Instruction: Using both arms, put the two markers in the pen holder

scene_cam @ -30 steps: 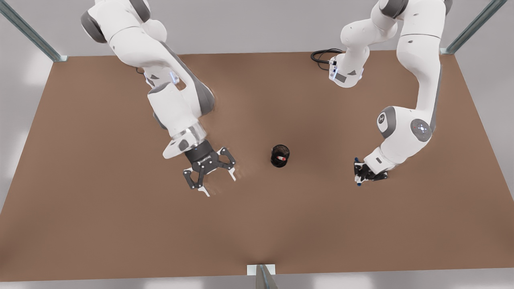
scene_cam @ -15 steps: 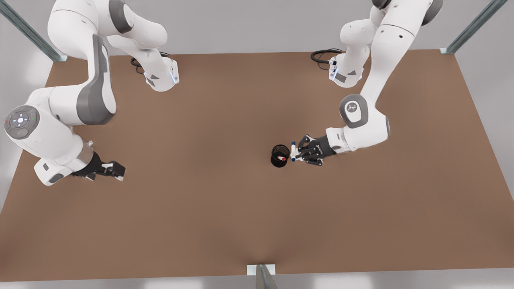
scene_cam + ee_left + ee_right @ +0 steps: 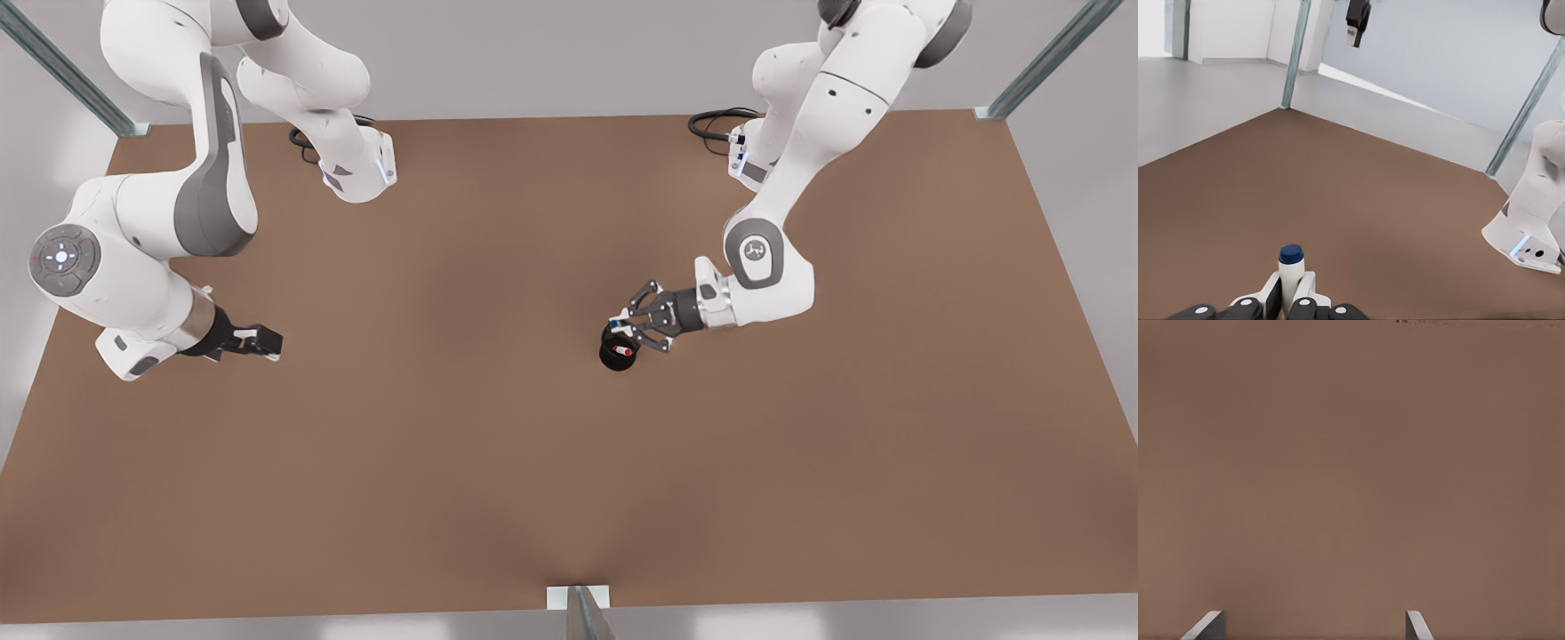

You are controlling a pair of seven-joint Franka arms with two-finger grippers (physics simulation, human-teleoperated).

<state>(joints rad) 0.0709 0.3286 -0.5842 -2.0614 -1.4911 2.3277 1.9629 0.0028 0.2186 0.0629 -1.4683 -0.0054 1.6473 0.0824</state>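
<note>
The red marker (image 3: 627, 351) stands in the black pen holder (image 3: 616, 356). Above it, the left gripper (image 3: 628, 325) pinches the blue marker (image 3: 1291, 267). The right gripper (image 3: 258, 341) waits aside, fingers spread.

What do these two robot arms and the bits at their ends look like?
The left arm and right arm are white jointed tubes with grey panels and grey joint caps. Each ends in a black two-fingered end effector: the left end effector, the right end effector. Black cables coil by both bases.
</note>
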